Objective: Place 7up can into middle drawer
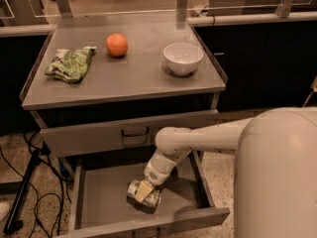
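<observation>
The middle drawer (99, 202) is pulled open below the table, a wide grey tray with low side walls. The 7up can (143, 195), pale silvery with green print, lies on its side on the drawer floor, near the centre. My gripper (144, 190) reaches down into the drawer on the white arm (198, 138) and sits right on the can, with a pale finger (143, 190) across it. The can is partly hidden by the gripper.
On the grey table top (124, 83) are a green-and-white snack bag (69, 63) at left, an orange (117, 44) at the back, and a white bowl (183, 57) at right. A closed drawer front with a black handle (134, 131) sits above the open drawer. Cables (29, 192) lie on the floor left.
</observation>
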Robot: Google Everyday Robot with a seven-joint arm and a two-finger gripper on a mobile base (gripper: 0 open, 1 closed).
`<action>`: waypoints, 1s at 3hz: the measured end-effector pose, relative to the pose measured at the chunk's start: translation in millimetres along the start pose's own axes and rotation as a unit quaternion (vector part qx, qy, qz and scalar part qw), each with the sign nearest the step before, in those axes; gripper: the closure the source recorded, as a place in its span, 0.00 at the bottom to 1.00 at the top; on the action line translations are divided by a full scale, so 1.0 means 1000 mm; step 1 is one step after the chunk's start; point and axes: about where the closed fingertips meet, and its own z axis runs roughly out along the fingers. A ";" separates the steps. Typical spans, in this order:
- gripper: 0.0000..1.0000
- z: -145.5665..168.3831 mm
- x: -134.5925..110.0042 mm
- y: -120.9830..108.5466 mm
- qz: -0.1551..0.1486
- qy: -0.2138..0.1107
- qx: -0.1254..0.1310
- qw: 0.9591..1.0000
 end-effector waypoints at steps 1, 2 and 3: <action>1.00 0.021 0.003 -0.013 0.017 0.011 -0.007 1.000; 1.00 0.040 0.010 -0.023 0.034 0.021 -0.014 0.999; 1.00 0.041 0.011 -0.023 0.035 0.022 -0.015 0.999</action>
